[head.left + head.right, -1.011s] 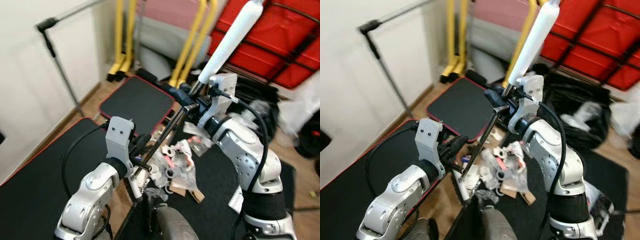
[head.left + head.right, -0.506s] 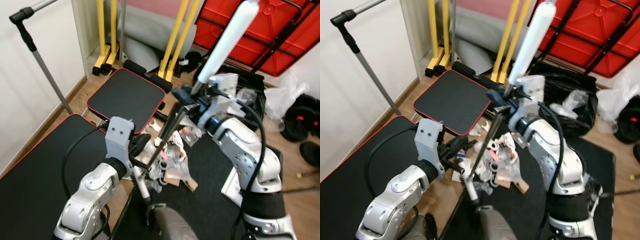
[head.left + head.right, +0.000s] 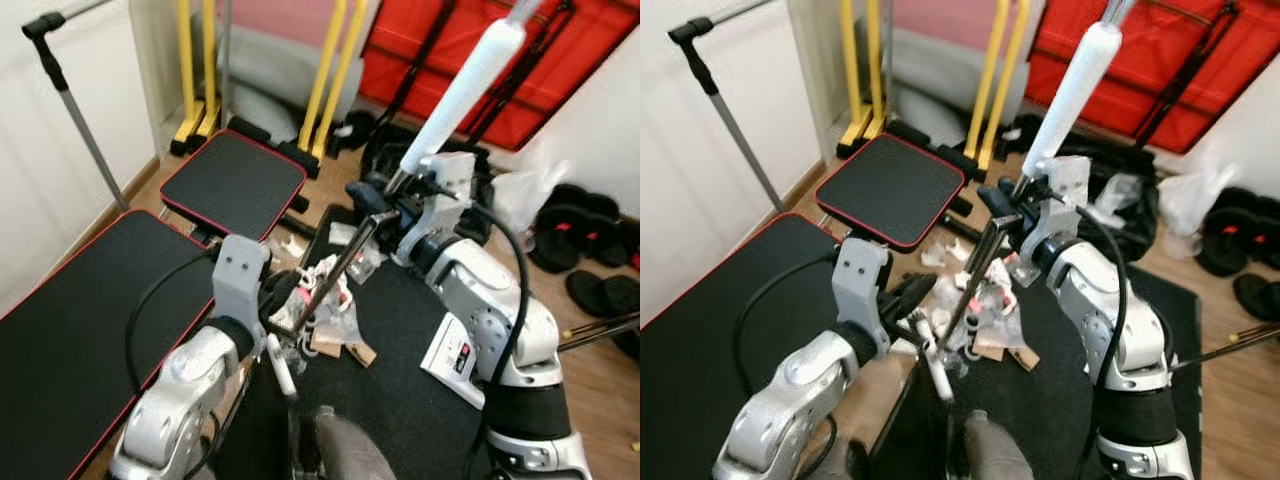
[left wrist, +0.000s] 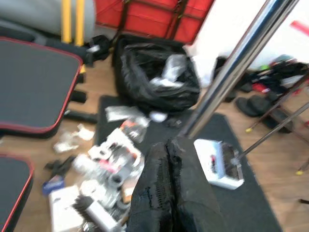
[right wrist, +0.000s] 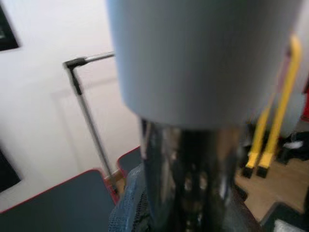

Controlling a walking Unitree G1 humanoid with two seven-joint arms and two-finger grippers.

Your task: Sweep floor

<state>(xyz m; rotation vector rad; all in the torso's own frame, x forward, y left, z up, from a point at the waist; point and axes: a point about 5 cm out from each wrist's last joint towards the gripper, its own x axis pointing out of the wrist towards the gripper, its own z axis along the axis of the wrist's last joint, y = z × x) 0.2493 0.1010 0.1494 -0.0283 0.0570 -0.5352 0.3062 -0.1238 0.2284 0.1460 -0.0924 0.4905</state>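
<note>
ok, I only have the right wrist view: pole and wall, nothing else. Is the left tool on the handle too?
Observer: No. The left tool is shut on nothing, in front of the broom handle, lower down the shaft than the right tool.
Operator: Where's the litter?
Observer: A litter pile lies on the floor ahead of the robot, at the edge of the black mat.
Operator: Anywhere to put it?
Observer: An open black bin bag sits beyond the pile, with rubbish inside.
</note>
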